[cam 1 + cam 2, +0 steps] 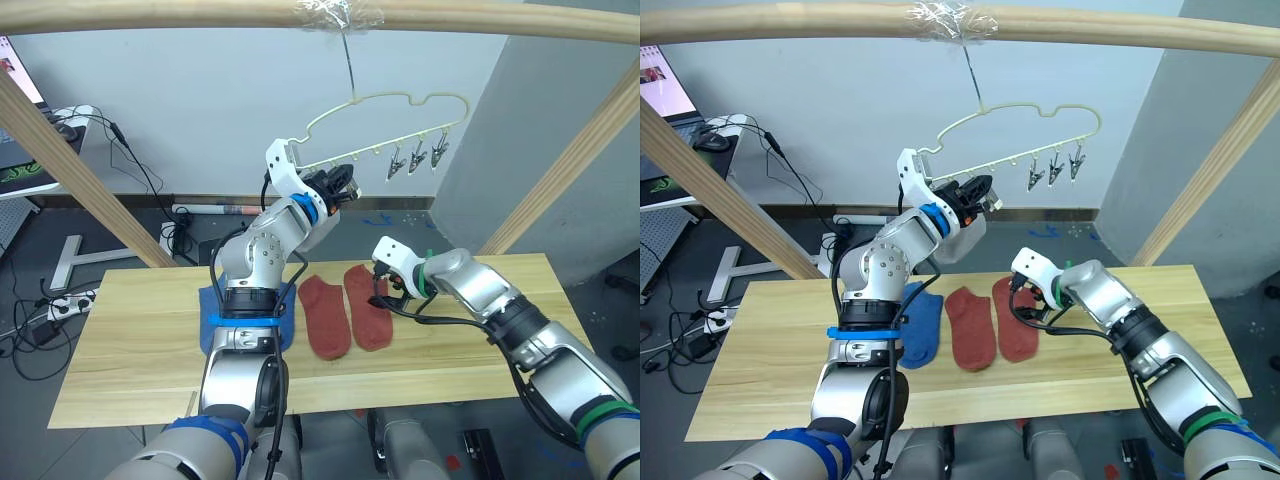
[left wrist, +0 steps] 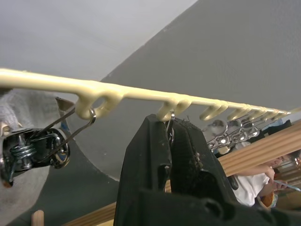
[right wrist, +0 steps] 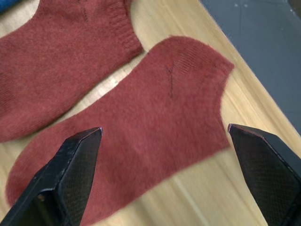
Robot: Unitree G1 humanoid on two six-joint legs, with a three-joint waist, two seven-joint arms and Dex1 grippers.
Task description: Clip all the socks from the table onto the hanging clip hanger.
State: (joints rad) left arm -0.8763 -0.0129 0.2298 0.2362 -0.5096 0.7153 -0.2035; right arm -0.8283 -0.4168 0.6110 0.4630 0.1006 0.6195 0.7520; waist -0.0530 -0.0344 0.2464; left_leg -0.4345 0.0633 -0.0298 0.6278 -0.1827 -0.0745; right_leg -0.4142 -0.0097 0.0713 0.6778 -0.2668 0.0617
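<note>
Left eye view gives you the counter [image 1: 130, 330] with two rust-red socks [image 1: 325, 315] lying side by side near its middle, toes toward the near edge, and a blue sock [image 1: 921, 325] just to their left, partly hidden by your left arm. The clip hanger [image 1: 400, 115] hangs by its hook from a wooden pole [image 1: 150, 12] above the far edge, with three clips [image 1: 416, 158] dangling near its right end. Your left pincer [image 1: 343, 182] is raised to the hanger's lower bar, a light grey sock [image 1: 958, 240] hanging below it. Your right pincer [image 1: 381, 290] sits low over the right-hand red sock.

Left wrist view shows you the left pincer's fingers [image 2: 146, 155] pressed together on a clip right under the bar's hook, and another clip [image 2: 33, 150] beside it biting grey fabric.

Right wrist view shows you the right pincer's fingers [image 3: 70, 165] spread wide apart, with the red sock between them on the counter.
</note>
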